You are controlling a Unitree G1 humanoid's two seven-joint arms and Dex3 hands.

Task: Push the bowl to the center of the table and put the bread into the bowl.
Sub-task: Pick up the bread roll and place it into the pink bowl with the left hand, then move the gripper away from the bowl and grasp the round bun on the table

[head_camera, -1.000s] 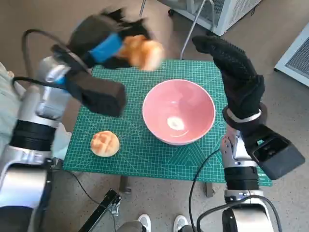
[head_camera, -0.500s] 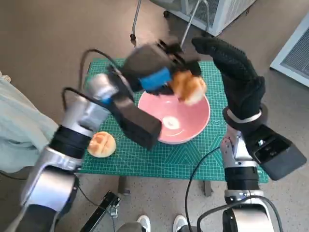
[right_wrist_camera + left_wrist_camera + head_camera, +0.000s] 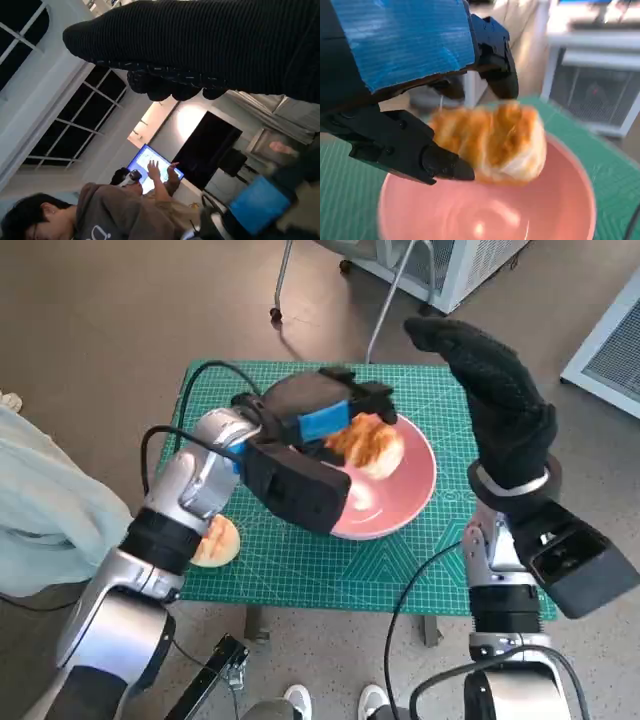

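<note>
the left hand (image 3: 325,425), black with blue tape across its back, is opening to let go of a golden-brown bread roll (image 3: 368,445) right over the round pink bowl (image 3: 415,495). in the left wrist view the same hand (image 3: 415,85) has the roll (image 3: 490,142) coming loose between its opening black fingers (image 3: 495,55) on one side and the thumb side on the other, and the roll hangs just above the bowl (image 3: 560,200), clear of its inside as far as i can tell. the roll is a bit blurred there so i can't say more about its surface.

the bowl sits on the green cutting mat (image 3: 290,565) that covers the small table, directly under the left hand and just beside the right hand's wrist. a second round bread bun (image 3: 218,540) with a scored top lies on the mat back near the left forearm, well apart from the hand, partly hidden by the arm.

the right hand (image 3: 495,390) in the black knitted glove is raised beside the bowl, fingers stretched out and released, touching nothing. in the right wrist view the glove (image 3: 200,45) is a dark band and there's nothing in it. that view also shows a person (image 3: 100,215) in a brown hoodie, and a lit blue screen (image 3: 150,165) further off.
</note>
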